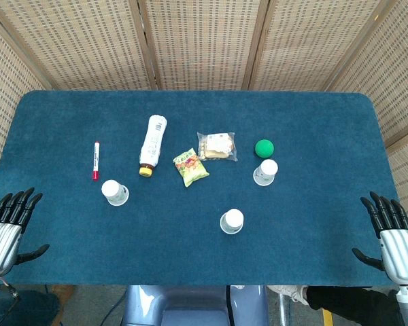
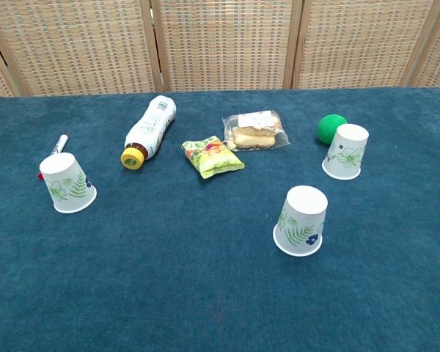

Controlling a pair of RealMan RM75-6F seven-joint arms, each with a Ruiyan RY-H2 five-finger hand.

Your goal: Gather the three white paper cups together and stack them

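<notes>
Behind the tabletop [image 1: 68, 122] I see a folding screen [image 1: 204, 41] of woven cane panels in pale wooden frames, running along the whole far edge and angling round past both far corners. The tabletop is covered in dark teal cloth with rounded far corners. Light is even and soft, with faint shadows. Below the near edge I glimpse some floor [image 1: 61, 299].

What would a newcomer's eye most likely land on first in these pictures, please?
Probably the three white paper cups, all upside down and well apart on the blue table: the left cup, the middle cup nearest the robot, and the right cup just in front of a green ball. Next, each black robot hand, left robot hand and right robot hand, waits open at the near corners.
</notes>
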